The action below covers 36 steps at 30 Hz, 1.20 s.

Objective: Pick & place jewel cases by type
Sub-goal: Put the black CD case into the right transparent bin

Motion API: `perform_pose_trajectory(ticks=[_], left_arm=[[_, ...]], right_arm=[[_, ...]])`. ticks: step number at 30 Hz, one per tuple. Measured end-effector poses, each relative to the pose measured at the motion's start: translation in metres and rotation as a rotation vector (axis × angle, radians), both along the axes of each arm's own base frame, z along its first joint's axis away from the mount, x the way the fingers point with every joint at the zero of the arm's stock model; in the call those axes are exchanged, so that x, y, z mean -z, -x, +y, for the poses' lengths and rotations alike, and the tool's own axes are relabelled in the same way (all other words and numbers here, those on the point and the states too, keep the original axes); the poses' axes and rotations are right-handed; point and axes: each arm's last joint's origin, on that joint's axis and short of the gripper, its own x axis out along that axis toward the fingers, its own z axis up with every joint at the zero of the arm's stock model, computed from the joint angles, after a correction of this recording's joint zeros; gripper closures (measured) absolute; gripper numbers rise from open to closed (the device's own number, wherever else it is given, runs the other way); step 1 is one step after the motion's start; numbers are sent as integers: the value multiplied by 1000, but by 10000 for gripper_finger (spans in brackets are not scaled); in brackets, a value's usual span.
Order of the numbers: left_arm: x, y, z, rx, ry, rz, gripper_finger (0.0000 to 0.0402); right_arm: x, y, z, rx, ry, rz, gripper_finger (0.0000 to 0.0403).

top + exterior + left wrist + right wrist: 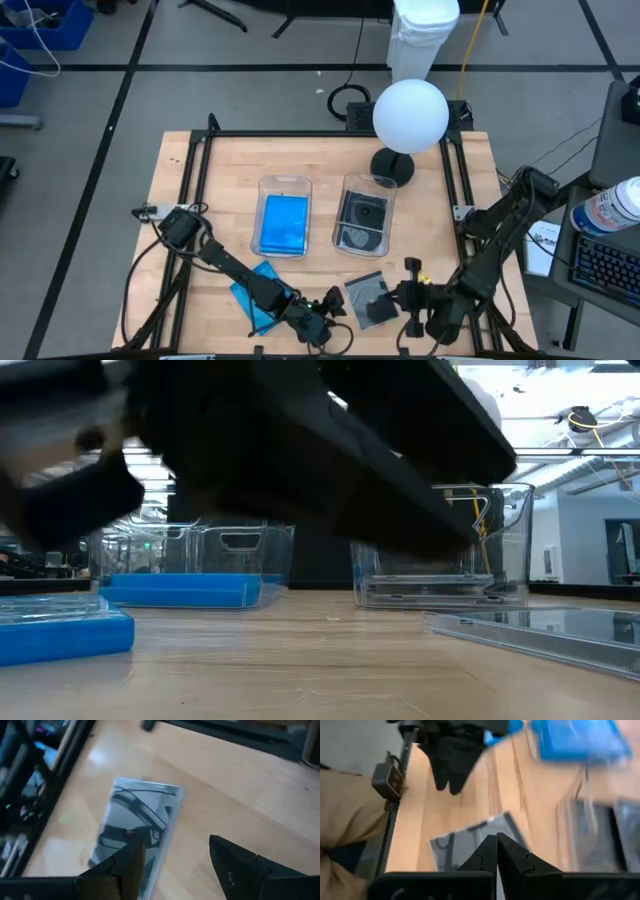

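Blue cases: two, perhaps; grey cases: three; left tool [322, 322] apart, right tool [414, 297] together

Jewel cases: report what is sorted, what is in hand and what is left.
Done: a blue jewel case lies in the left bin, two clear cases in the right bin. In hand: nothing; the left pincer stands open, the right pincer shut and empty. Left: a loose blue case and a clear one on the table.
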Motion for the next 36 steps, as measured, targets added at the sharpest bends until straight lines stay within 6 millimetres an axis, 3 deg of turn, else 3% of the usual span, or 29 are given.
perform_pose_trajectory(ticks=[7, 15, 24, 36], left_arm=[[15, -10, 9, 20, -98, -25, 174], [25, -20, 27, 2, -108, 14, 174], [29, -21, 31, 82, -270, 7, 174], [30, -28, 46, 123, -239, 46, 174]], right_arm=[[18, 10, -7, 307, -128, 98, 403], [52, 23, -18, 487, -266, 202, 403], [99, 35, -30, 529, -405, 269, 403], [128, 40, -40, 457, -535, 218, 403]])
